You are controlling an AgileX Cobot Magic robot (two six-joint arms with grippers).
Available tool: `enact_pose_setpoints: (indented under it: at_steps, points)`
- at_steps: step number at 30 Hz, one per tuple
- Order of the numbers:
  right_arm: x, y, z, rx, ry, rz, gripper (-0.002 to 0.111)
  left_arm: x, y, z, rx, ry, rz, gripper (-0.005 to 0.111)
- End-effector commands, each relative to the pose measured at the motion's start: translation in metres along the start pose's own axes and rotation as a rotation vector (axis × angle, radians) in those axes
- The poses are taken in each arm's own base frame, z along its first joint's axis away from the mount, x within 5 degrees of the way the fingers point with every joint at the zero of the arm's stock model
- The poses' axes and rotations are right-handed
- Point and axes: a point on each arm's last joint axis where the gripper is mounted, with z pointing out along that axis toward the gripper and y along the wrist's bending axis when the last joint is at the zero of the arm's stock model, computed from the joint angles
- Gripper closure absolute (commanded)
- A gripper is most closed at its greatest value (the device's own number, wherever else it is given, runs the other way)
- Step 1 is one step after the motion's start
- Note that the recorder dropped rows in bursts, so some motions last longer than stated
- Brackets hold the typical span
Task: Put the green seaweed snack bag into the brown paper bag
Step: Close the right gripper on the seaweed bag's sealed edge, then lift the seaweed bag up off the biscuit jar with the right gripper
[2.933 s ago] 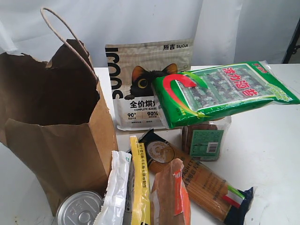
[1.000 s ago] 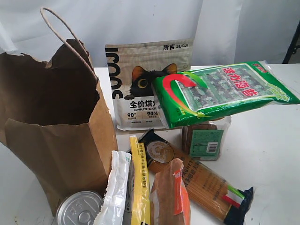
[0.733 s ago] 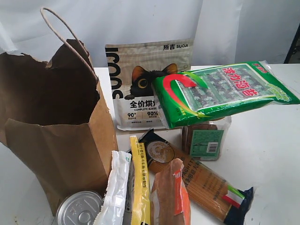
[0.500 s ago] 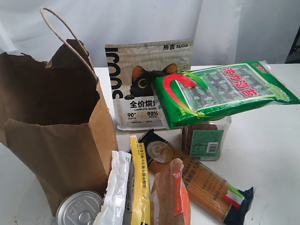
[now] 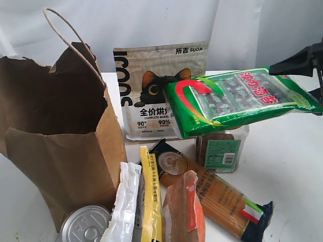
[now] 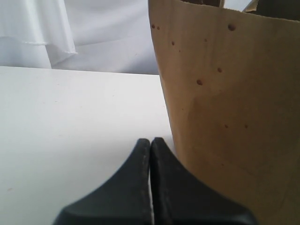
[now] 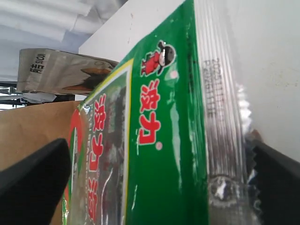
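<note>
Wide apart stand the two black fingers (image 7: 33,187) of the right gripper (image 7: 159,154), one at each side of the sealed end of the green seaweed snack bag (image 7: 154,140); they do not clamp it. The left gripper (image 6: 150,140) is pressed together on nothing, low over the white table (image 6: 70,117) and just beside the wall of the brown paper bag (image 6: 225,103).

By my judgement the task is only at its beginning. The snack bag is outside the paper bag, so the grasp, the lift, the carry across and the drop into the open mouth are all left.

In the exterior view the nearest things are a tin can (image 5: 86,224), a white packet (image 5: 123,204), a yellow packet (image 5: 150,196), an orange pouch (image 5: 184,212) and a long pasta packet (image 5: 214,194). Behind them the snack bag rests tilted on a clear jar (image 5: 222,151) with a green label, in front of the cat-food pouch (image 5: 151,85). The paper bag stands upright at the left, its mouth open.

The snack bag shows red characters 波力海苔 on green and over its clear window, and its clear seal has a stamped date code that I think begins with 2025. The pouch reads 所吉 SUOJI, 全价烘, COMPLETE BAKED and 90%. Farthest hangs a white curtain (image 5: 151,20).
</note>
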Motion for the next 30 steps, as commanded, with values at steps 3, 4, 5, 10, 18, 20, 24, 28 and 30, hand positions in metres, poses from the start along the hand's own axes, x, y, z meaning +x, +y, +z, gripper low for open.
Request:
enact_pose_setpoints:
  at_steps: [3, 4, 5, 10, 18, 20, 24, 28, 30]
  points:
    - [0.0, 0.004, 0.002, -0.005, 0.016, -0.016, 0.05, 0.001, 0.0, 0.0, 0.006, -0.009, -0.001, 0.106]
    - [0.0, 0.004, 0.002, -0.004, 0.016, -0.016, 0.058, 0.001, 0.0, 0.0, 0.006, -0.009, -0.001, 0.106]
    - [0.0, 0.004, 0.002, -0.004, 0.016, -0.014, 0.066, 0.001, 0.0, 0.0, 0.006, -0.009, -0.001, 0.106]
    - [0.0, 0.006, 0.001, -0.007, 0.011, -0.016, 0.108, 0.001, 0.0, 0.0, 0.006, -0.009, -0.001, 0.106]
    - [-0.014, 0.041, -0.018, -0.038, -0.082, -0.107, 0.108, 0.001, 0.0, 0.0, 0.006, -0.009, -0.001, 0.106]
    - [-0.016, 0.062, -0.027, -0.083, -0.145, -0.134, 0.108, 0.001, 0.0, 0.0, 0.006, -0.009, -0.001, 0.106]
    - [-0.011, 0.091, -0.042, -0.113, -0.203, -0.198, 0.108, 0.001, 0.0, 0.0, 0.006, -0.009, -0.001, 0.106]
    - [-0.006, 0.113, -0.053, -0.138, -0.244, -0.236, 0.108, 0.001, 0.0, 0.0, 0.006, -0.009, -0.001, 0.106]
    - [-0.004, 0.122, -0.054, -0.157, -0.255, -0.243, 0.108, 0.001, 0.0, 0.0, 0.006, -0.009, -0.001, 0.106]
